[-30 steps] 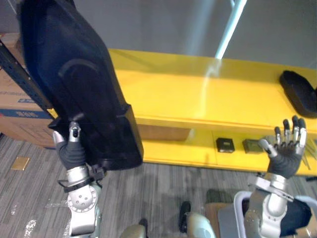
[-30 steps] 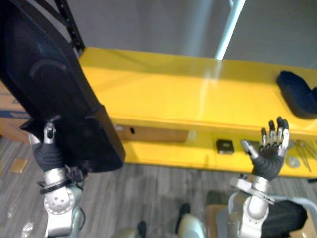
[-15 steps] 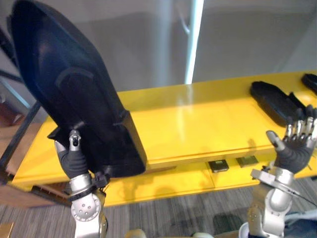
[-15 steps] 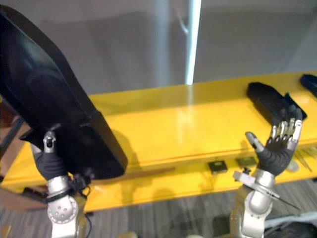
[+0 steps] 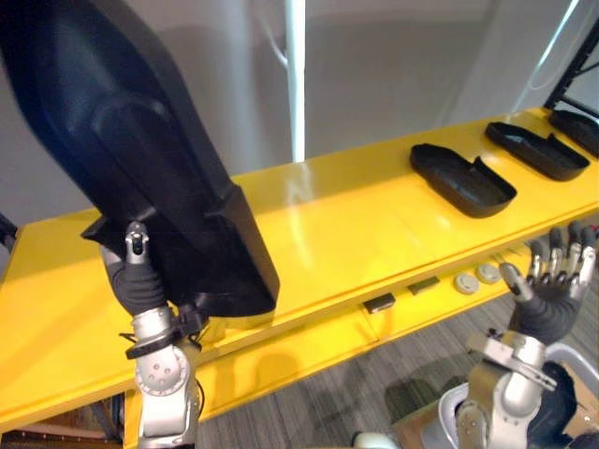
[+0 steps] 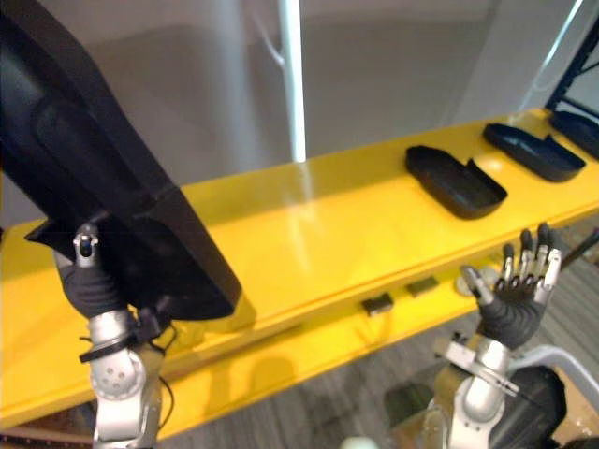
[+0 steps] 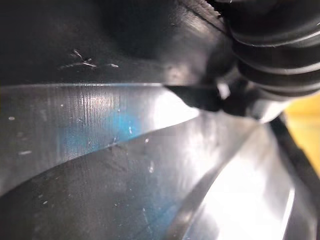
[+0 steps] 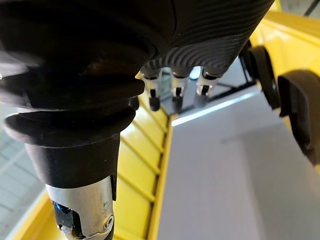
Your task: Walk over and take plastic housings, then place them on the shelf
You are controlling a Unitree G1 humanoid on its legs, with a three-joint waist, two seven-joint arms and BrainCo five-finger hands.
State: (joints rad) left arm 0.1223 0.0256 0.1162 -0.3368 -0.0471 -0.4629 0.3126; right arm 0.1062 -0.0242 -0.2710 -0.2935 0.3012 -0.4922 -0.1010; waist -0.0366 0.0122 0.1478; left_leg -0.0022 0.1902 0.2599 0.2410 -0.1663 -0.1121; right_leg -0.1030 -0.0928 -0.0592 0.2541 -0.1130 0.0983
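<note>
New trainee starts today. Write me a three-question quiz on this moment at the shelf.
1. True or false: the right hand holds a housing.
2. Which hand carries the large black housing? A) left hand B) right hand C) neither
3. How many smaller housings lie in view on top of the yellow shelf?
Key: 1 false, its fingers are straight and hold nothing. 2 A. 3 three, toward the shelf's right end.

Right hand upright, fingers straight; left hand aloft.
</note>
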